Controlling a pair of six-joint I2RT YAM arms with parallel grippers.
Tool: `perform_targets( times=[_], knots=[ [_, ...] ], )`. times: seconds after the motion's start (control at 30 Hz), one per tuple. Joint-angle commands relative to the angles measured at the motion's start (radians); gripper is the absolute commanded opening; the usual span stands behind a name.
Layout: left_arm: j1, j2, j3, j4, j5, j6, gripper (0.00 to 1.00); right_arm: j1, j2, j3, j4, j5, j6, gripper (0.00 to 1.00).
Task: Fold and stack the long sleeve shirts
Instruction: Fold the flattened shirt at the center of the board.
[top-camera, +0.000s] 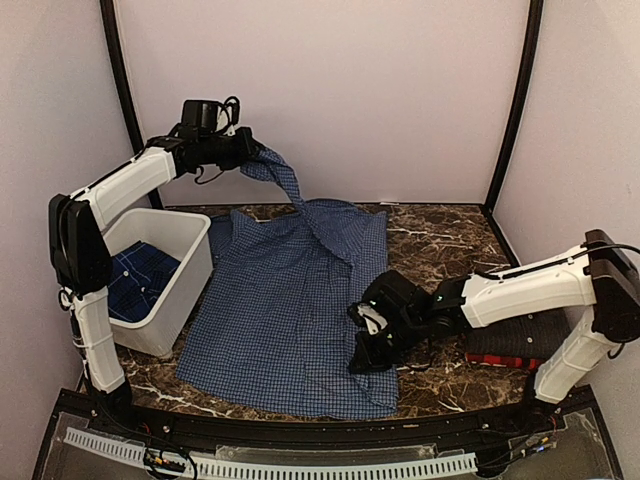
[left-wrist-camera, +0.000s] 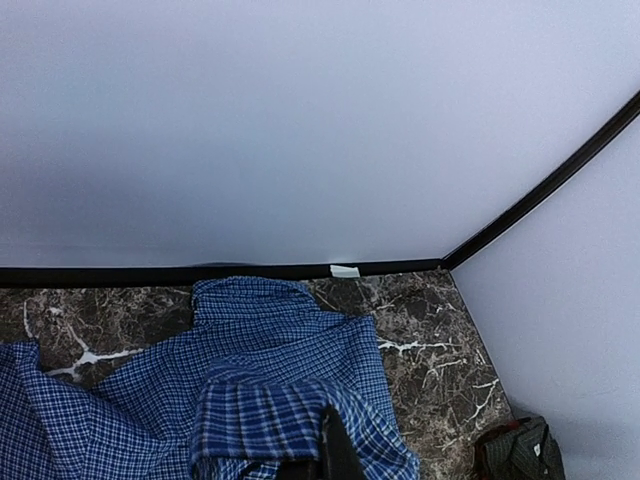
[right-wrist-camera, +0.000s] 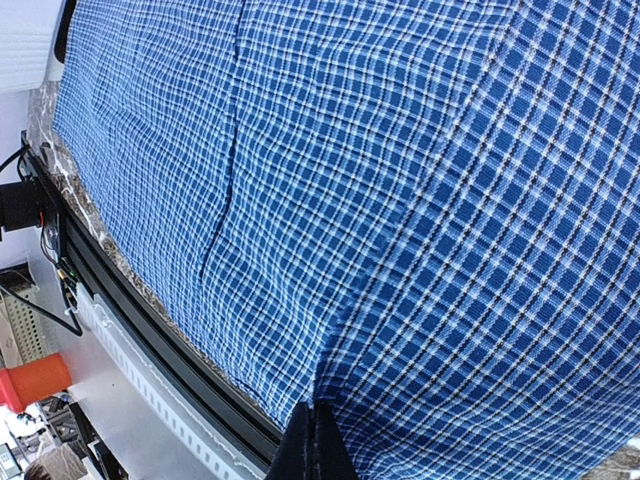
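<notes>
Shirt (top-camera: 280, 320), blue check, stretches between two grips: my left pincer (top-camera: 252, 152) clamps its raised sleeve, my right pincer (top-camera: 364, 352) clamps its side edge.

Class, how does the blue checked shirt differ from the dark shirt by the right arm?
The blue checked shirt lies spread on the table; the dark shirt is folded atop a red garment. The left gripper and right gripper pinch the blue one; neither holds the dark one.

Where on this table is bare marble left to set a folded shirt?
Bare marble lies at the back right, between the blue check shirt and the wall, beyond the folded stack. The white bin crowds the left; the shirt fills the middle.
</notes>
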Motion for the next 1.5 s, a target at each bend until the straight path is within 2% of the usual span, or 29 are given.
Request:
perform_targets(
  times=[0.0,0.2,0.77,1.1,1.3,1.33,1.47],
  knots=[
    [0.013,-0.047,0.03,-0.042,-0.056,0.045,0.0,0.015,0.016,0.01,0.036,-0.024,-0.009,0.0],
    [0.023,-0.05,0.022,-0.063,-0.084,0.063,0.0,0.016,0.028,0.037,0.041,-0.031,-0.011,0.0],
    [0.027,-0.036,0.0,-0.05,-0.045,0.063,0.0,0.023,0.112,0.093,0.086,-0.085,0.001,0.0],
    [0.026,-0.041,-0.044,-0.022,0.054,0.05,0.0,0.04,0.145,0.059,0.125,-0.093,0.017,0.0],
    [0.026,-0.103,-0.119,0.033,0.093,0.058,0.0,0.04,0.148,0.065,0.119,-0.085,0.006,0.0],
    [0.026,-0.122,-0.139,0.042,0.108,0.065,0.0,0.04,0.146,0.068,0.118,-0.084,0.001,0.01],
    [0.026,-0.166,-0.202,0.103,0.204,0.094,0.0,0.038,0.121,0.107,0.086,-0.048,-0.029,0.27]
  ],
)
